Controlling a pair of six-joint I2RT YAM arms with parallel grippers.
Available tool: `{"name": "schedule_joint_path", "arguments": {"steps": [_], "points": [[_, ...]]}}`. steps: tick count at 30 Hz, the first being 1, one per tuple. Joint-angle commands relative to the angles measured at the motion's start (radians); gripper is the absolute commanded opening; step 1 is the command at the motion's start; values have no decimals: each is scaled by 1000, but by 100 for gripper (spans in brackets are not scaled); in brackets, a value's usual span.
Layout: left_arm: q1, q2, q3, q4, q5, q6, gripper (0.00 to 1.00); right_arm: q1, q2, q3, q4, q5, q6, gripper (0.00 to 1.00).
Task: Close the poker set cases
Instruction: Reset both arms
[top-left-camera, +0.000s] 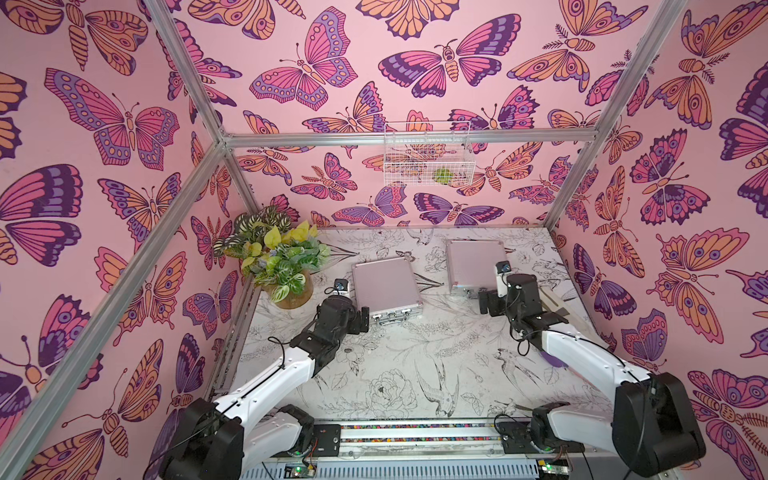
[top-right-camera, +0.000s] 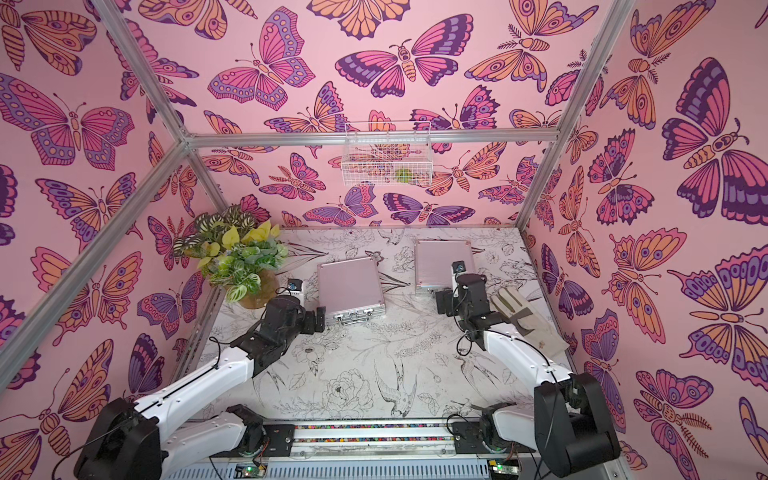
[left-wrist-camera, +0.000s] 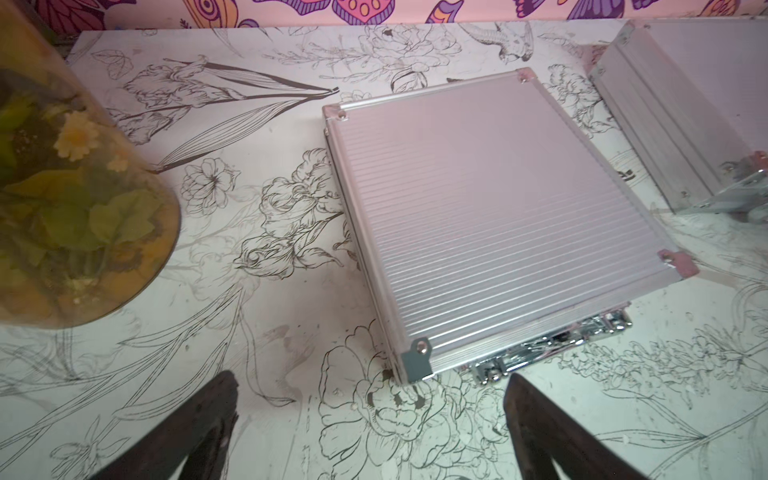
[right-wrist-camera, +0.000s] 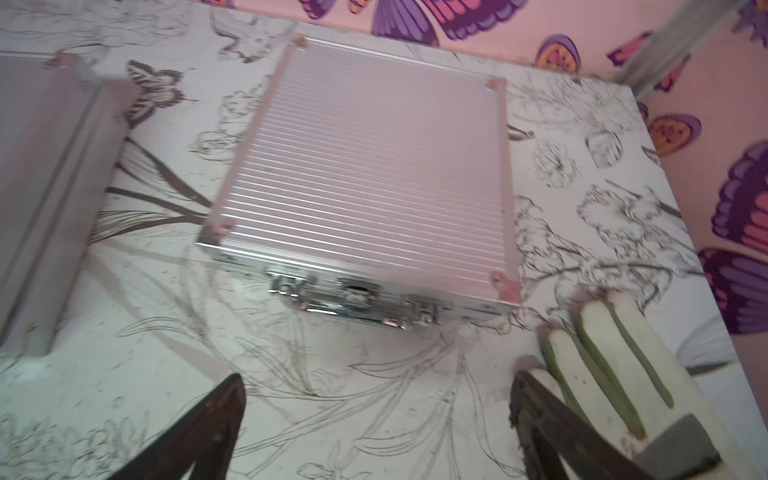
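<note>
The left case (left-wrist-camera: 498, 216) has a lid of silver metal with fine ribs and a soft satin shine. Its corner caps (left-wrist-camera: 417, 361) are smooth plate, and the latches (left-wrist-camera: 552, 345) at the near edge are bright chrome. The right case (right-wrist-camera: 374, 174) shows the same ribbed metal. The table cover (left-wrist-camera: 249, 353) looks like matt printed paper, with some scuffs. The glove (right-wrist-camera: 594, 328) at the near right seems pale, soft leather or cloth. The pot (left-wrist-camera: 104, 208) at the far left is glossy and half clear. The wire basket (top-left-camera: 428, 153) on the far wall is thin white wire.
</note>
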Motion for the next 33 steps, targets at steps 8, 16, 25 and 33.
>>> {"name": "schedule_joint_path", "arguments": {"steps": [8, 16, 25, 33], "points": [[5, -111, -11, -70, -119, 73, 100, -129, 36, -116, 346, -62, 80, 99], [32, -134, -65, 10, -162, 114, 100, -134, 71, -165, 456, -4, 26, 99], [89, -101, -57, 53, -132, 150, 100, -135, 147, -276, 752, 40, -6, 99], [143, -70, -70, 147, -115, 172, 100, -139, 273, -291, 894, 46, 1, 99]]}}
